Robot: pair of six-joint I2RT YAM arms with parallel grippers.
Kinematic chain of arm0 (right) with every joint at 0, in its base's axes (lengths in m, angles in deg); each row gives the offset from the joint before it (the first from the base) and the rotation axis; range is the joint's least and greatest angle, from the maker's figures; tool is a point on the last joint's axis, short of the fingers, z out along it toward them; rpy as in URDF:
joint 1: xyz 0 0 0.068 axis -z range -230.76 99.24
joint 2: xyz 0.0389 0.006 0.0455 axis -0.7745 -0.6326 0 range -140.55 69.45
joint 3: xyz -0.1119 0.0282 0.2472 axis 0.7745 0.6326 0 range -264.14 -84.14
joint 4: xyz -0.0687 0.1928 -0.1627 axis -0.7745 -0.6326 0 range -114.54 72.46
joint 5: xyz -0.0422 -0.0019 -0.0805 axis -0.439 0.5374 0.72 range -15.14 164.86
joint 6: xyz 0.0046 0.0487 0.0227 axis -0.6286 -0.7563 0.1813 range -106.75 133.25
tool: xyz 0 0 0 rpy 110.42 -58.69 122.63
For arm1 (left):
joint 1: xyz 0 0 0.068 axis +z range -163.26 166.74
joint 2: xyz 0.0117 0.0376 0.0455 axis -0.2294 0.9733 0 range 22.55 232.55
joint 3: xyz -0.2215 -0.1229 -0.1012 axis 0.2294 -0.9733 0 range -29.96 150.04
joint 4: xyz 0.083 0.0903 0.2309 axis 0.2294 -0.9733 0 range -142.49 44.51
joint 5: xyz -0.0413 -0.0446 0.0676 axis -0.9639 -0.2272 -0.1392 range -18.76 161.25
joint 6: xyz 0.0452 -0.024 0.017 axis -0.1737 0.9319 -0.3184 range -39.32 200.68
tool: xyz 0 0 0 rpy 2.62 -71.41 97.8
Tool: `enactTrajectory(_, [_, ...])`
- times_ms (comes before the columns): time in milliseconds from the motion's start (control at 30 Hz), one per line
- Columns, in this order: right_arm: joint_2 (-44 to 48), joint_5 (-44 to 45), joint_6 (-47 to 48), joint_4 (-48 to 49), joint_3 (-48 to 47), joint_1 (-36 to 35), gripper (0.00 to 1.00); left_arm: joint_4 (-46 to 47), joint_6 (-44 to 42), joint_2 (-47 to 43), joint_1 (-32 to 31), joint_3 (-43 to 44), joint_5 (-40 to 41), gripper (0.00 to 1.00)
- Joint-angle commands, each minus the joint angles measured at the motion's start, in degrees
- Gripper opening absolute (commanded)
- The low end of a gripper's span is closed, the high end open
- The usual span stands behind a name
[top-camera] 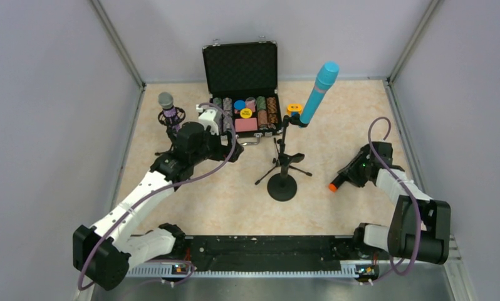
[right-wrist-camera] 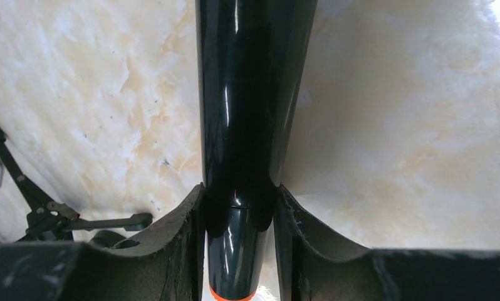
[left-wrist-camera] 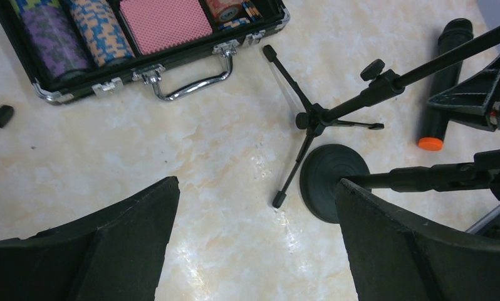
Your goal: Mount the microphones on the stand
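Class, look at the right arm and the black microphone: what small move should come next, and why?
Probably lift the black microphone slightly. The right gripper clamps both its sides, yet it lies flat on the table, not attached to any stand, so it must come up before it can be mounted.

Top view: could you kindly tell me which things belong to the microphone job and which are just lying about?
Job: cyan microphone, purple microphone, black microphone in right gripper, tripod stand, round-base stand.
Lying about: poker chip case, yellow disc beside it.
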Motion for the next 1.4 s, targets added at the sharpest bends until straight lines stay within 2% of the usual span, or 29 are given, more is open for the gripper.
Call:
enactTrajectory(0, [1.46, -5.03, 2.39, 0.7, 3.44, 0.15, 0.0, 2.59, 6.45, -0.94, -0.16, -1.76, -2.57, 0.99])
enactTrajectory(100, [6.29, -8.18, 1.16, 1.69, 5.97, 0.13, 0.0, 3.55, 8.88, -0.26, -0.16, -3.69, -4.52, 0.99])
enactTrajectory(200, [13.03, -11.03, -1.71, 0.23, 6.34, -0.8, 0.0, 2.35, 11.23, 0.4, 0.0, -4.38, -0.78, 0.99])
enactTrajectory(233, [15.68, -9.1, -2.66, -1.47, 6.16, -1.54, 0.0, 0.74, 11.95, 0.36, 0.07, -4.28, 2.8, 0.99])
enactTrajectory(300, [21.14, -9.35, -3.11, -2.7, 7.02, -2.48, 0.0, 0.81, 16.89, -0.47, 0.33, -5.67, 6.82, 0.99])
enactTrajectory(400, [28.15, -6.84, -1.52, -8.33, 8.0, -2.73, 0.0, 10.16, 18.18, -3.53, 0.49, -10.86, 0.16, 0.99])
enactTrajectory(467, [29.37, -6.71, 0.05, -10.12, 6.55, -2.79, 0.0, 11.01, 19.19, -5.0, 0.48, -10.34, 1.07, 0.99])
enactTrajectory(767, [30.37, -11.86, 5.23, -9.7, 2.03, -2.9, 0.0, 15.06, 19.9, -4.17, 0.38, -6.62, -12.48, 0.98])
enactTrajectory(967, [32.01, -20.1, 9.18, -8.4, -3.67, -2.94, 0.0, 23.51, 19.5, -2.4, -0.09, -6.55, -22.87, 0.98])
enactTrajectory(1067, [34.06, -23.5, 10.73, -7.93, -6.48, -2.92, 0.0, 25.25, 18.68, -0.08, -0.95, -4.93, -25.97, 0.98])
enactTrajectory(1200, [37.04, -20.55, 11.17, -9.76, -10.34, -2.94, 0.0, 25.37, 17.49, 1.89, -2.79, -1.94, -28.01, 0.97])
enactTrajectory(1367, [38.27, -19.65, 9.91, -5.66, -16.82, -2.99, 0.0, 28.8, 17.78, 2.61, -4.13, 0.4, -29.54, 0.97])
